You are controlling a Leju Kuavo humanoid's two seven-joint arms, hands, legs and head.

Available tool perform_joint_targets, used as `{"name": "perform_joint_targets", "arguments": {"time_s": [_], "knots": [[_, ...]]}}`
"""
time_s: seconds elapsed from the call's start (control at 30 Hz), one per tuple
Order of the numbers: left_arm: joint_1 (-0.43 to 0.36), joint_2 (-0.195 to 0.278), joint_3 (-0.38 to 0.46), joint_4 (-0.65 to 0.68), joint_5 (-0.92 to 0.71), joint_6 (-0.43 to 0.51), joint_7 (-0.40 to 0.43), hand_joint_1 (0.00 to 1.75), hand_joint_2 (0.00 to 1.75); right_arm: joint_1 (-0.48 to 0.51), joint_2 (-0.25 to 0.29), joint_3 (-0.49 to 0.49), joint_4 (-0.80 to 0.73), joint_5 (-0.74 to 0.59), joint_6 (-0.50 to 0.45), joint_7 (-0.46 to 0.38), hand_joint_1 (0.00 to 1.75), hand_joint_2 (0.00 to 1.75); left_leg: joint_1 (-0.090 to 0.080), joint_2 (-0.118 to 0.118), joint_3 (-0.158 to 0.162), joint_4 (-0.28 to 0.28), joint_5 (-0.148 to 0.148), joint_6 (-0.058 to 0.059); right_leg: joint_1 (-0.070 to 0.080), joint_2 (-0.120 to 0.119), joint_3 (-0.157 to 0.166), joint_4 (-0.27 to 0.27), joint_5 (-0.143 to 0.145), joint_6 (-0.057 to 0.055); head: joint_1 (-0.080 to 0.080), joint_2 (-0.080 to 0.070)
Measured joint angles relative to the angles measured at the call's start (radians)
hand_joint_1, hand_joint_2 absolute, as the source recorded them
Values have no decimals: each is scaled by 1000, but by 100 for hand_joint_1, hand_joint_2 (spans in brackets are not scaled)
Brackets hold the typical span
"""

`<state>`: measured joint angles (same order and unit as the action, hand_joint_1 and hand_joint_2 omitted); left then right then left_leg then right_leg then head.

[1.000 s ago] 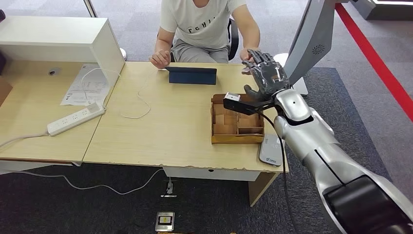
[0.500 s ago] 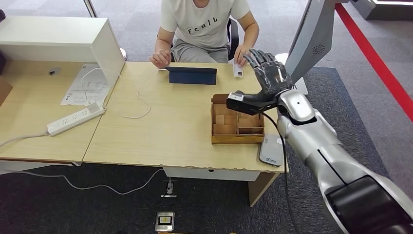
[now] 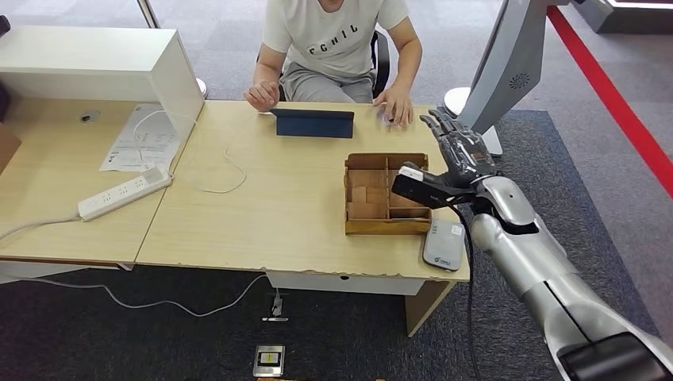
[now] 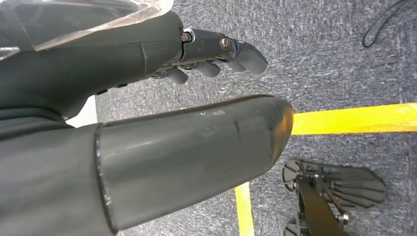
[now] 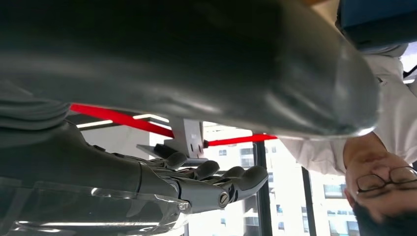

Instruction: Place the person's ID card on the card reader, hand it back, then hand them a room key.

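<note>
Beside the box — right hand spread, empty.

Even, bright overhead light on the bench, shadows soft and short, head view sharp throughout. By the right wrist, windows blaze white beyond the fingers, the thumb dark and blurred. Left wrist: thumb soft, carpet crisp.
</note>
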<state>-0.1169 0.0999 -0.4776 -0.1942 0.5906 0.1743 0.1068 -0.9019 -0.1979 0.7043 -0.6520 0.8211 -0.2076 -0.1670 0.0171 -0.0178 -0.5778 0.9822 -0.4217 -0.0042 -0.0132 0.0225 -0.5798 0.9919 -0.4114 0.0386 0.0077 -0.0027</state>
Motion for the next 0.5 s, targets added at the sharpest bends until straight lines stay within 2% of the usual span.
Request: {"name": "perform_joint_targets", "arguments": {"time_s": [0.17, 0.3, 0.5], "knots": [[3, 5, 2, 0, 50, 17, 8, 0, 0, 161, -120, -39, -250, -37, 55, 81, 0, 0, -1, 0, 0, 0, -1, 0, 0, 0, 0, 0, 0, 0, 0, 0], [4, 12, 2, 0, 51, 19, 8, 0, 0, 284, -212, -77, -450, -72, 122, 158, 0, 175, -1, 0, 0, 0, -2, 0, 0, -1, 1, -1, -2, 0, 0, 0], [3, 23, 2, 1, 48, 19, 8, 0, 0, 446, -294, -115, -705, -98, 155, 248, 0, 175, 0, 0, 1, 0, -2, -1, 0, -1, 1, -1, -2, 0, 0, 0]]}}
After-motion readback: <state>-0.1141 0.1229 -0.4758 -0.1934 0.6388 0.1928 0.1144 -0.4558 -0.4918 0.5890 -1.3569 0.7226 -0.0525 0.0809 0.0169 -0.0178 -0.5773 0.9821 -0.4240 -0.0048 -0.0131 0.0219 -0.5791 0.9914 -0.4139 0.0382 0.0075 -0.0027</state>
